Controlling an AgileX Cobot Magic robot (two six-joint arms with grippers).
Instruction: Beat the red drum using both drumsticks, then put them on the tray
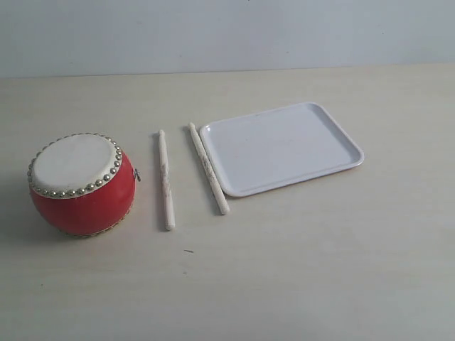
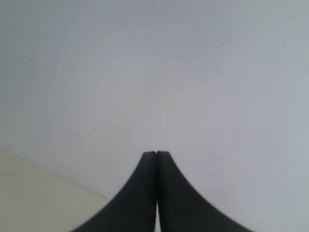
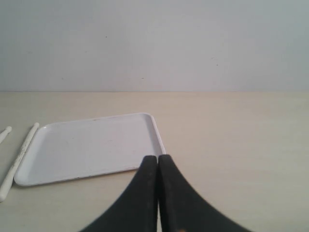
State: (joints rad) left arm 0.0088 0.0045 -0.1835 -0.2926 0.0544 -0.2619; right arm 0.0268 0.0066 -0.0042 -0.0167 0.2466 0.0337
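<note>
The red drum (image 1: 82, 183) with its off-white studded skin stands on the table at the left. Two pale drumsticks lie side by side on the table between drum and tray: one (image 1: 166, 179) nearer the drum, the other (image 1: 208, 168) along the edge of the white tray (image 1: 284, 147). Neither arm shows in the exterior view. My left gripper (image 2: 156, 153) is shut and empty, facing a pale wall. My right gripper (image 3: 157, 157) is shut and empty, high above the table and well short of the tray; a drumstick (image 3: 19, 157) lies beside that tray.
The pale beige tabletop (image 1: 320, 263) spreads wide in front of and to the right of the objects. A plain light wall (image 1: 227, 32) rises behind the table's far edge.
</note>
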